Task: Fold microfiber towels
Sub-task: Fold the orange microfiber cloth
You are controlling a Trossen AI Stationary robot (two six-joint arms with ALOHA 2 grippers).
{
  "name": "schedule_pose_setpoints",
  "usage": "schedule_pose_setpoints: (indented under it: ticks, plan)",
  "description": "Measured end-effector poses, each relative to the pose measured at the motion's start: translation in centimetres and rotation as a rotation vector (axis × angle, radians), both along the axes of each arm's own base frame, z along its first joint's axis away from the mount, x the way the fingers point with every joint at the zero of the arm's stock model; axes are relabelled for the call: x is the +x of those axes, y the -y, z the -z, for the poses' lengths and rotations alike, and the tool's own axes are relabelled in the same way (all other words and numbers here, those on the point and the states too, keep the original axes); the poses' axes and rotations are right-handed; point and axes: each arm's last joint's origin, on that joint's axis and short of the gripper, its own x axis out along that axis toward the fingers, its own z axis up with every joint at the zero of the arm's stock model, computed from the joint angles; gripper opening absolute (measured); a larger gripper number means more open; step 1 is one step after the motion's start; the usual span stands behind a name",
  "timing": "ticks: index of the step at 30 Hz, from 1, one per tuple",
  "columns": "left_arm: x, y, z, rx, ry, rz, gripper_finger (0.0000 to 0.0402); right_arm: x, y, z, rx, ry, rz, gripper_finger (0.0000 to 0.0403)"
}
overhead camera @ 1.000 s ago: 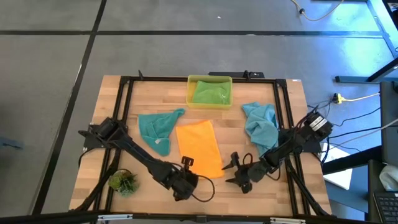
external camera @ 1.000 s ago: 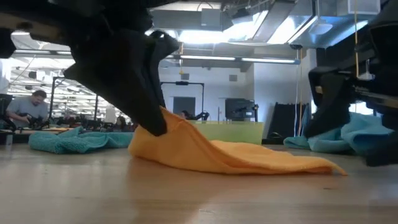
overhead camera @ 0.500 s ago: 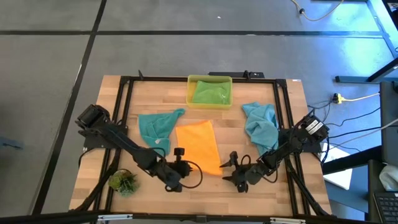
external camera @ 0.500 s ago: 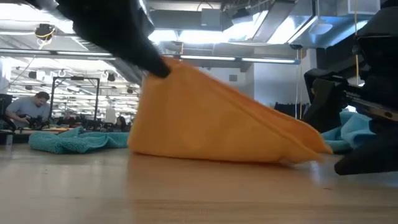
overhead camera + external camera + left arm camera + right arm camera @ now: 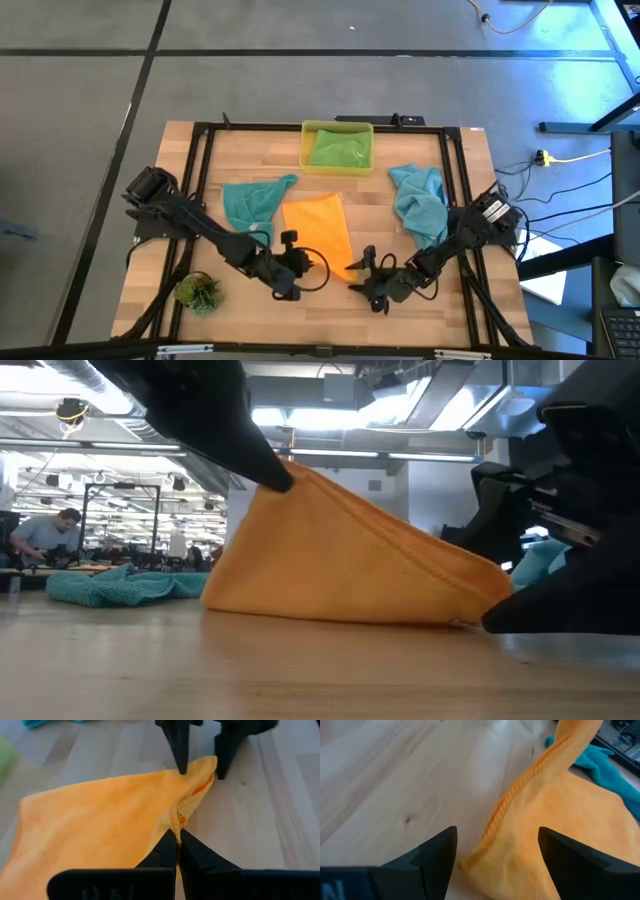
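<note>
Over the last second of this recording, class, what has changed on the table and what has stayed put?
The left end effector, shut on the orange towel, raised its near corner off the table and carried it back over the cloth, so the towel now tents up. The right end effector, open, slid in to the towel's other near corner, not yet gripping. Both teal towels, the green towel in the yellow bin and the plant tuft stayed put.

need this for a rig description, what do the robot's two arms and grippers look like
Both arms are dark, nearly black, built of jointed segments with black cables looping beside the wrists. The left gripper has two slim black fingers tapering to narrow tips. The right gripper has two slim black fingers tapering to narrow tips, like the left. No markings are readable.
</note>
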Motion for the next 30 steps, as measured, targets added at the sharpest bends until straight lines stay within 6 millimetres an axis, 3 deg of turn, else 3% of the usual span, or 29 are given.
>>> schedule_pose_setpoints:
  ticks: [10, 24, 30]
  plan:
    - [0.3, -0.7, 0.0, 0.0, -0.002, -0.022, 0.0, 0.6, -0.8, 0.1, -0.049, -0.028, 0.134, 0.0262]
    - [0.4, -0.9, 0.0, -0.003, -0.002, -0.028, 0.0, 1.3, -1.7, -0.5, -0.11, -0.181, 0.231, 0.0092]
    - [0.1, -0.9, 0.3, 0.001, -0.039, -0.041, 0.0, 1.0, -2.0, -0.7, -0.109, -0.224, 0.265, 0.0054]
